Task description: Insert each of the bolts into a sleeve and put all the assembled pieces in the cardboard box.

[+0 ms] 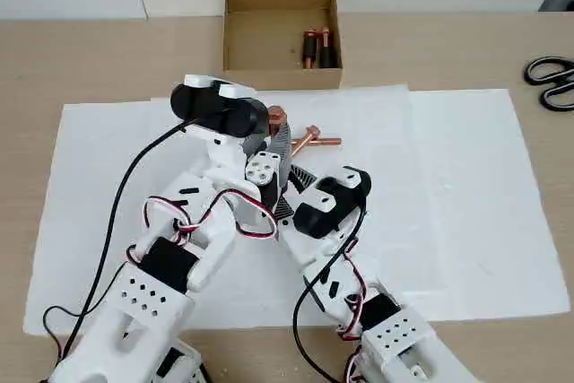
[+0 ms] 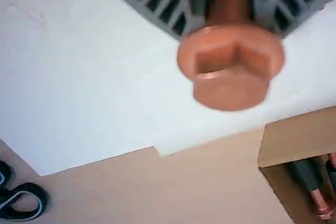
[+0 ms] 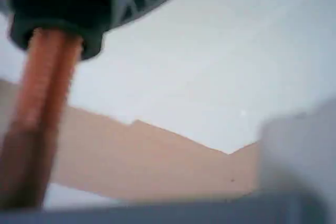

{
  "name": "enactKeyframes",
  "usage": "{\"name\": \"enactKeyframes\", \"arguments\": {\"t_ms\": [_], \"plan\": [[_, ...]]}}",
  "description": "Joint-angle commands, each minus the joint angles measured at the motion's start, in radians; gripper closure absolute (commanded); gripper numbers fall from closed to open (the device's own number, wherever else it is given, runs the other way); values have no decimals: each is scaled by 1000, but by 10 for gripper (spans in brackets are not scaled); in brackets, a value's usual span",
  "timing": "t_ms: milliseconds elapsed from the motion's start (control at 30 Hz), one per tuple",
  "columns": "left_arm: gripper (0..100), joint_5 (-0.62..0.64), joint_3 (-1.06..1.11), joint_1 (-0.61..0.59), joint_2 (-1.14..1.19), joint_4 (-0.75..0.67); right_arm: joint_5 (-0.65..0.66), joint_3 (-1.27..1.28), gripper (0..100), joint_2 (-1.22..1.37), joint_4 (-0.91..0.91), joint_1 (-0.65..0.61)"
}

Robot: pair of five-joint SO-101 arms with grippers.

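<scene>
2 grippers loaded mid-table: right gripper clamped on the black sleeve, left gripper pinching the bolt just behind its hex head, thread at the sleeve mouth. Risk: tilt between them jams the thread, or the bolt slips. Beyond, 2 loose bolts on white paper. Cardboard box farther back holds 2 assembled pieces. Scissors on the wood table.

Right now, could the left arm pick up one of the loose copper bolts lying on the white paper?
Probably not yet. The left gripper is shut on a copper bolt, so its fingers are full. The loose bolts lie close by on the white paper, with nothing blocking them.
</scene>
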Motion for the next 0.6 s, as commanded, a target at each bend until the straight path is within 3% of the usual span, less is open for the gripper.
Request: {"name": "enactKeyframes", "arguments": {"t_ms": [0, 567], "plan": [[995, -3, -4, -5, -29, 15, -5, 8, 995, -4, -1, -1], [995, -3, -4, -3, -26, 149, -5, 9, 995, -5, -1, -1]]}}
